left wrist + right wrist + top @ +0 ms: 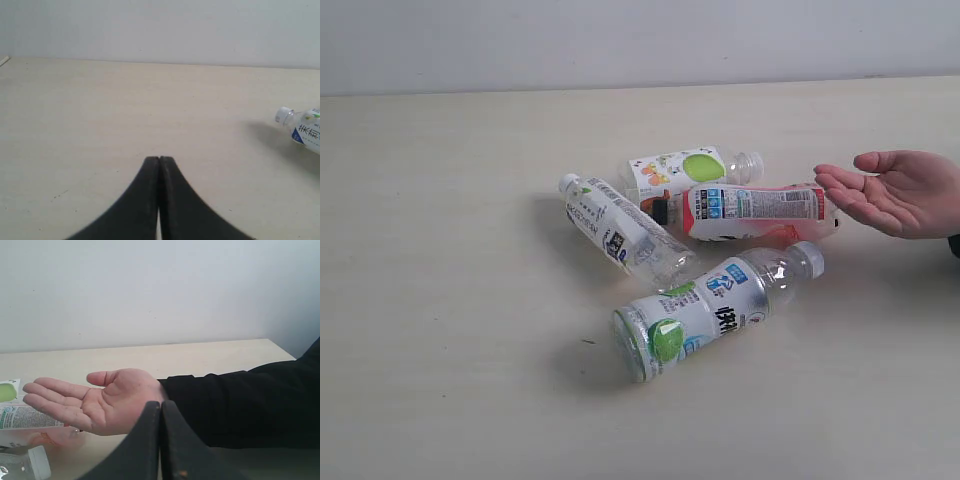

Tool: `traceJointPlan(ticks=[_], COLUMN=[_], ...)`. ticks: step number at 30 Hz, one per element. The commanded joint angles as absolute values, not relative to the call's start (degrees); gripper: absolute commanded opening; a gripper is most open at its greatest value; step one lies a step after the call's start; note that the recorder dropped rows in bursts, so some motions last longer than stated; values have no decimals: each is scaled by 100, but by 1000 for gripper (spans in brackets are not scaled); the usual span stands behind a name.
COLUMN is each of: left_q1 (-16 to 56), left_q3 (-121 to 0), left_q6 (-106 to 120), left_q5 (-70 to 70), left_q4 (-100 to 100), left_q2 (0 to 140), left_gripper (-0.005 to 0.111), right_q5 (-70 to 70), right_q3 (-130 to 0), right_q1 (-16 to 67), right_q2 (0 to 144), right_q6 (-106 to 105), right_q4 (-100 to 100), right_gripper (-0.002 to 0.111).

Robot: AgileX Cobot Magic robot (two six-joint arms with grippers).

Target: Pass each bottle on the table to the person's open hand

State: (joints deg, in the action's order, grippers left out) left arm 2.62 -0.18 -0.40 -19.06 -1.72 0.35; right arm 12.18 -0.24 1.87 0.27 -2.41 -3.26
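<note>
Four bottles lie on their sides in a cluster on the cream table (440,250). The green-apple bottle (710,305) is nearest the front, the slim white-label bottle (620,228) to its left, the fruit-print bottle (685,168) at the back, the pink-red bottle (755,208) beside it. The person's open hand (890,190) hovers palm up at the right, empty. Neither gripper shows in the exterior view. My left gripper (159,159) is shut and empty, with the slim bottle's cap end (300,127) far off. My right gripper (160,403) is shut, just in front of the hand (100,400).
A black sleeve (240,405) runs from the hand's wrist toward the table's right edge. A pale wall (640,40) stands behind the table's far edge. Bare tabletop (100,110) spreads left of the bottles.
</note>
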Motion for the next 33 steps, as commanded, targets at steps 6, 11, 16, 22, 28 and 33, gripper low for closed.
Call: traceJointPlan(ticks=[6, 11, 16, 22, 28, 33], left_q1=[336, 336, 329, 339, 339, 339], left_q3=[0, 0, 0, 0, 0, -173], left_q6=[0, 0, 0, -819, -1016, -1849], left_q5=[-1871, -1871, -1487, -258, 787, 1013], left_q4=[-210, -210, -127, -2025, -2774, -2279], left_q2=[0, 0, 0, 0, 0, 0], left_gripper=[1, 1, 1, 1, 1, 1], right_q5=[1153, 1153, 1153, 1153, 1153, 1153], right_q3=[0, 0, 0, 0, 0, 0], right_q1=[142, 142, 142, 142, 142, 142], right_q2=[0, 0, 0, 0, 0, 0], right_q6=[-290, -290, -290, -290, -290, -290], right_q4=[-291, -291, -291, -291, -291, -291], right_gripper=[0, 0, 0, 0, 0, 0])
